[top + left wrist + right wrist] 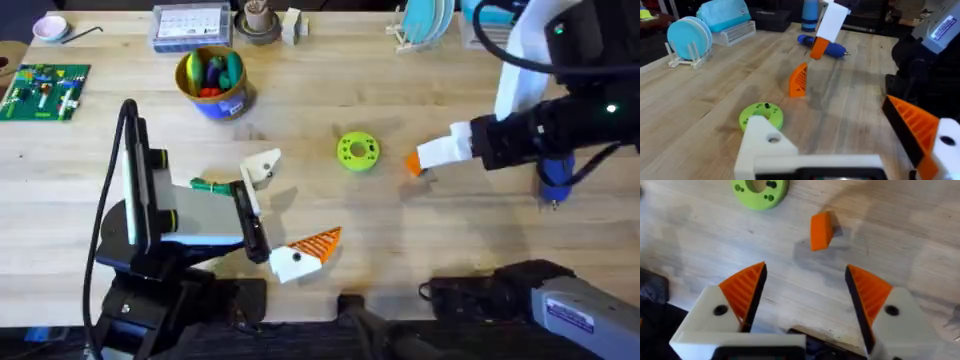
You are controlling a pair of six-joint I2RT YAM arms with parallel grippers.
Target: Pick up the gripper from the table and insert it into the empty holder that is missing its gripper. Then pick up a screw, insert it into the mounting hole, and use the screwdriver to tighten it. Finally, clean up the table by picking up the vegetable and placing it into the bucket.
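The orange wedge gripper (821,230) lies on the wood (798,80), just ahead of my right gripper (806,269), which hovers over it open (428,157). My left gripper (290,205) is open near the front. One of its fingers is the bare cream holder (262,168) (765,142); the other carries an orange ribbed pad (912,122). The blue screwdriver (555,178) lies under my right arm, and its metal tip shows in the left wrist view (822,45). A slender green vegetable (208,185) rests beside my left arm. The blue bucket (236,98) with its yellow rim holds toys. I cannot make out a screw.
A green round disc (357,150) with holes lies left of the wedge. A circuit board (42,88) is at the far left. A clear box (190,25), a brown dish (257,25) and a plate rack (425,25) line the back edge.
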